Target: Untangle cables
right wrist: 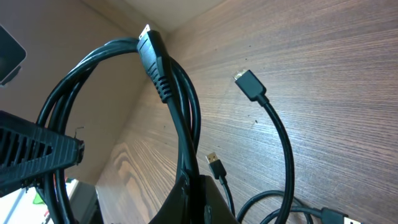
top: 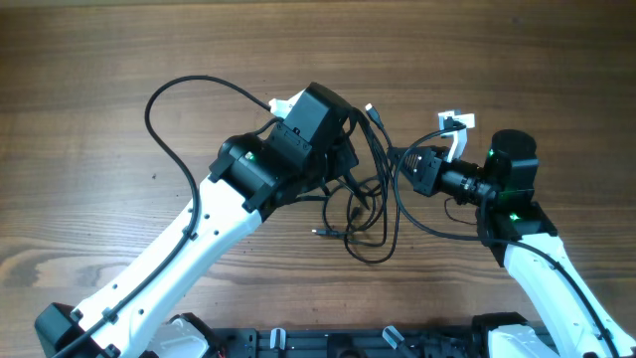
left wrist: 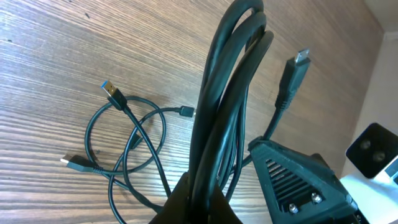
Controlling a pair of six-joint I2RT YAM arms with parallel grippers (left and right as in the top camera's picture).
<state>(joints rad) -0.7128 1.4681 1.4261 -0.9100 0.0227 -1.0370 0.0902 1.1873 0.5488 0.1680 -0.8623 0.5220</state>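
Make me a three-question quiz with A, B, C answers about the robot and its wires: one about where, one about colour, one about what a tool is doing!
1. Where is the tangle of cables?
A) between the left arm and the right arm
B) inside a box
C) on a chair

2. What colour are the cables?
A) red
B) black
C) yellow

3. What is the left tool doing?
A) standing wide open and empty
B) pinched shut on the cables
C) holding a spoon

Answers:
1 A, the overhead view shows them held up between the arms.
2 B, every cord looks black.
3 B, its wrist view shows it closed around the bundle.
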